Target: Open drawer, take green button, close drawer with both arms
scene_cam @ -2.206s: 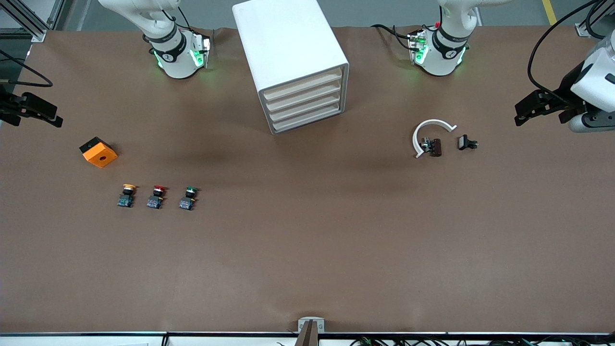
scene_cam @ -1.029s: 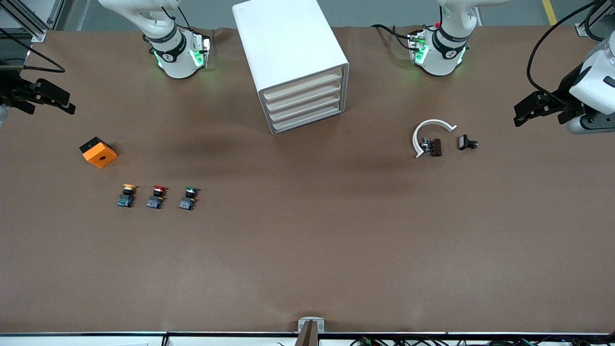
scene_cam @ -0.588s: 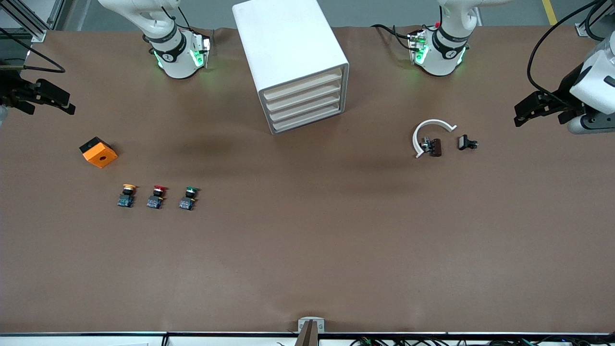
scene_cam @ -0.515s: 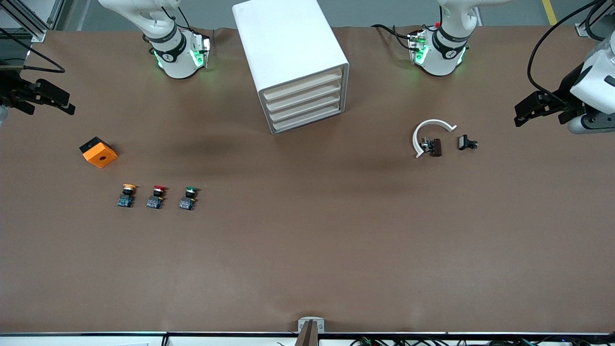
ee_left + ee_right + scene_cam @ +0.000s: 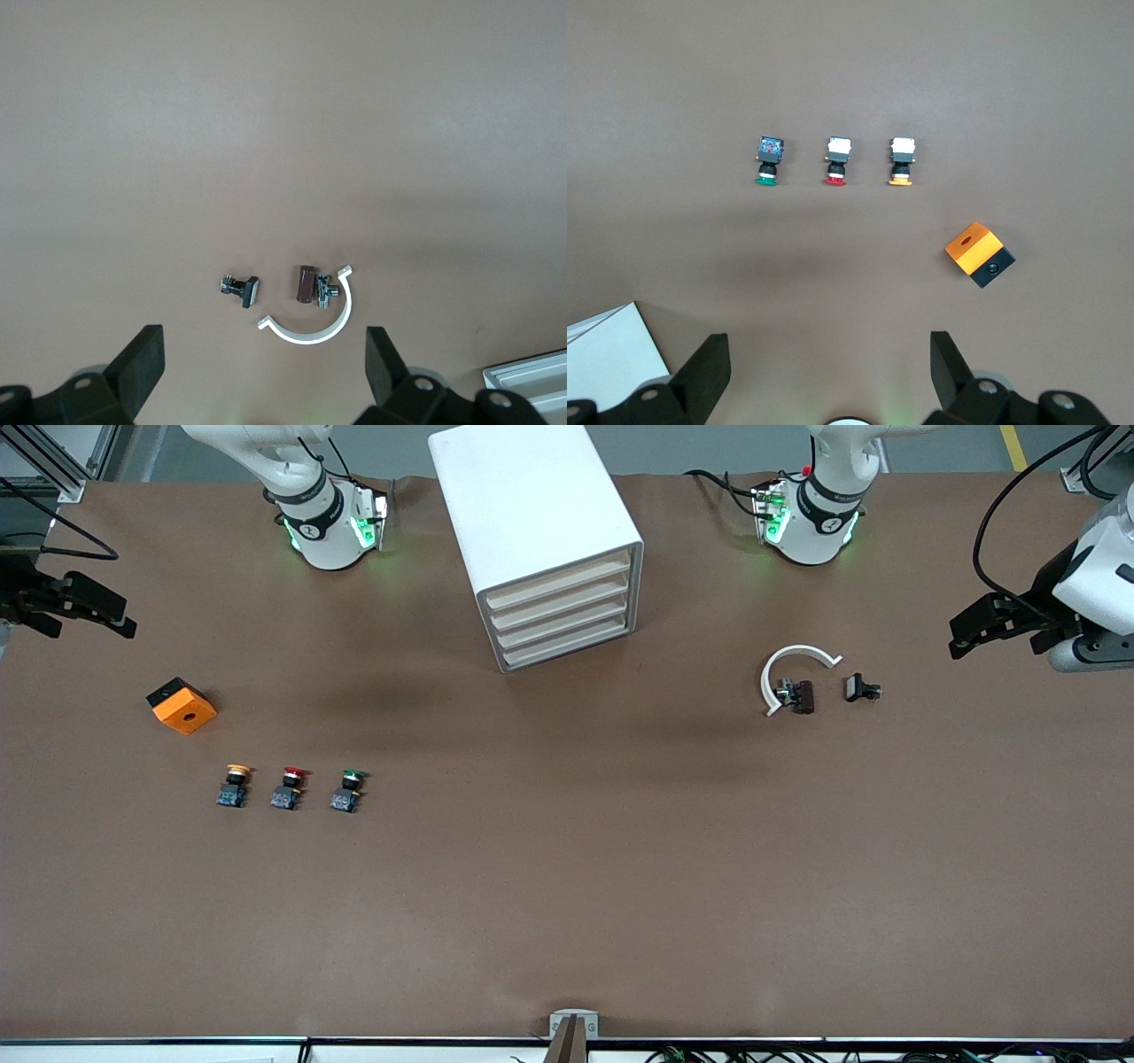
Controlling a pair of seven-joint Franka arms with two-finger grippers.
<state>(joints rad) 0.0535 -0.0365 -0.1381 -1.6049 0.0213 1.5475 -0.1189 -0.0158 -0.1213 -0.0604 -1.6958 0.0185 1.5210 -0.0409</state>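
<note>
While both arms hang wide, left end effector (image 5: 961,638) released, empty, over its table end; right end effector (image 5: 115,620) released, empty, over own end. Drawer (image 5: 567,634) shut in cabinet (image 5: 532,505). Green button (image 5: 347,790) on table (image 5: 567,886), nearer camera. Advice: square approach to drawer front; avoid red button (image 5: 288,788).

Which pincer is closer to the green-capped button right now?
The right pincer: it hangs open over the right arm's end of the table, where the green-capped button lies. The left pincer hangs open over the left arm's end.
</note>
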